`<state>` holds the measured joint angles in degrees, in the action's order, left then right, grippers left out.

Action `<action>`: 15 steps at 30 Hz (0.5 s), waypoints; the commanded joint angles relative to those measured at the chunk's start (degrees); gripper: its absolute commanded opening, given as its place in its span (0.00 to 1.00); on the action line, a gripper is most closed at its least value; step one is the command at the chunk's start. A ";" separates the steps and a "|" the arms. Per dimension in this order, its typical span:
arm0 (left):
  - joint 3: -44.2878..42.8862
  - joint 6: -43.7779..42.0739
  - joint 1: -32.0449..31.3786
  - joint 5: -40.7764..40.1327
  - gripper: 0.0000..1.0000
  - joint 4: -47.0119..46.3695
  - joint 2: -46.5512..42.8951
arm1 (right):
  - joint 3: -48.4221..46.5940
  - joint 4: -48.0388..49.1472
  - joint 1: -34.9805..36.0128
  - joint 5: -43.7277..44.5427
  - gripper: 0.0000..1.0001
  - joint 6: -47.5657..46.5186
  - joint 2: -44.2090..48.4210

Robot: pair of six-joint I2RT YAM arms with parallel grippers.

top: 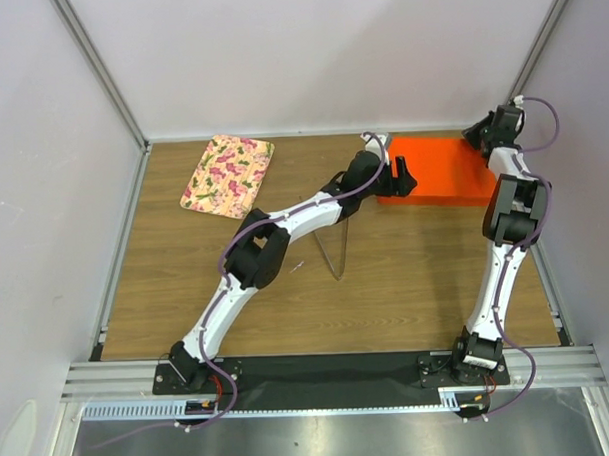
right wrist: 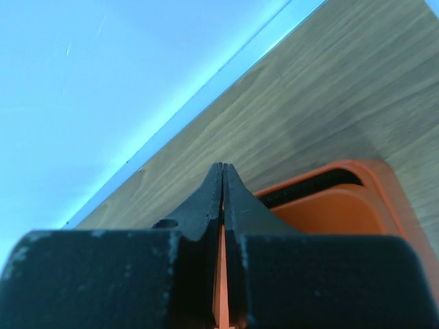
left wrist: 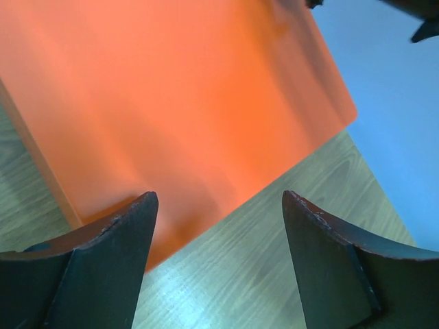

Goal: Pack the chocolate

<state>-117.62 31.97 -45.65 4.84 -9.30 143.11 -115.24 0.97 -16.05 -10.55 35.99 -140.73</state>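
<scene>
No chocolate shows in any view. The orange box (top: pixel 438 168) lies at the back right of the table. My left gripper (top: pixel 403 175) is open and empty at the box's left front side; in the left wrist view it (left wrist: pixel 219 199) hovers over the box's edge (left wrist: pixel 171 103) and the bare wood. My right gripper (top: pixel 481 132) is at the box's far right corner. In the right wrist view it (right wrist: pixel 223 168) is shut with nothing seen in its tips; the orange box behind shows as a sliver between the fingers.
A floral-patterned tray (top: pixel 228 176) lies at the back left. A thin V-shaped metal wire (top: pixel 335 252) and a small pale scrap (top: pixel 296 266) lie mid-table. White walls with metal rails close in the table on three sides.
</scene>
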 commanded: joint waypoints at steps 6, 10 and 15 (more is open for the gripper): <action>0.38 -1.99 1.00 -0.18 0.84 -1.69 -7.93 | -2.00 1.30 -0.64 -6.39 0.01 -1.79 -3.06; -1.11 -4.01 1.96 -0.53 0.86 -0.72 -7.93 | -4.55 1.75 -1.17 -9.23 0.10 -2.68 -1.40; -5.07 -5.42 4.07 1.30 0.85 5.34 -7.31 | -3.68 1.14 -1.17 -7.13 0.34 -1.80 6.84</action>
<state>-119.00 29.17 -43.35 4.93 -6.74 139.20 -117.14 1.67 -17.02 -17.72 34.92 -141.47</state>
